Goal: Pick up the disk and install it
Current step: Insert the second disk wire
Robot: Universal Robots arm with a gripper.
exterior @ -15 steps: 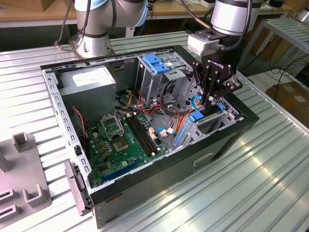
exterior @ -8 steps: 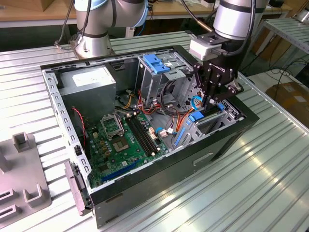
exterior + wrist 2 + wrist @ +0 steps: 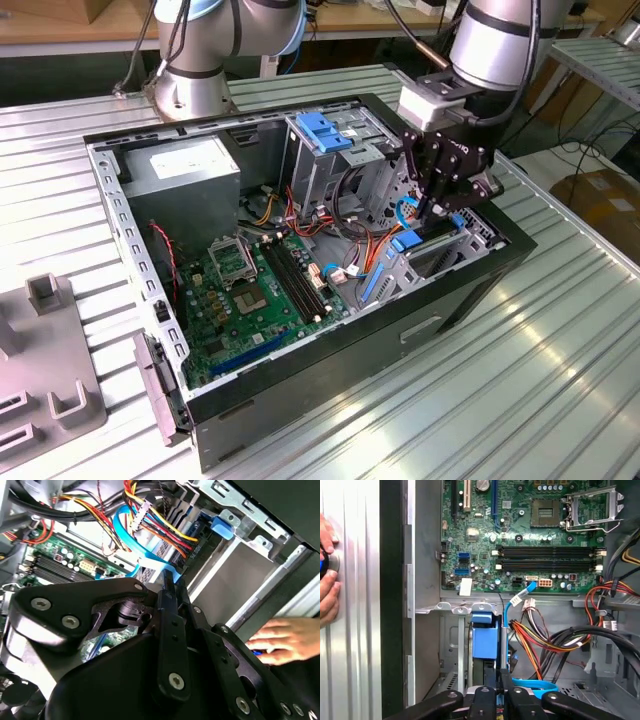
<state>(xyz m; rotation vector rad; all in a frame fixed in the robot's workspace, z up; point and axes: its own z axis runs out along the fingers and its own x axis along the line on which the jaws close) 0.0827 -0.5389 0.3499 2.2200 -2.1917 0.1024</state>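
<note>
The disk [image 3: 485, 637] stands on edge in the drive bay of the open computer case [image 3: 300, 385], its light-blue bracket end facing up. In the exterior view the blue bracket [image 3: 405, 243] shows low at the case's right end. My black gripper [image 3: 425, 215] hangs straight over that bay. In both wrist views the fingers lie close together with something thin between them, and the gripper [image 3: 496, 677] has its tips right beside the bracket end. In the second wrist view the gripper [image 3: 172, 582] points at a blue flat cable [image 3: 125, 535] and bundled wires.
The green motherboard [image 3: 250, 290], a grey power supply box [image 3: 185, 170] and a metal cage with a blue handle [image 3: 325, 130] sit in the case. Coloured wires [image 3: 555, 640] run beside the bay. A person's hand [image 3: 327, 565] rests on the table outside the case wall. A grey fixture [image 3: 40, 370] lies at the exterior view's left.
</note>
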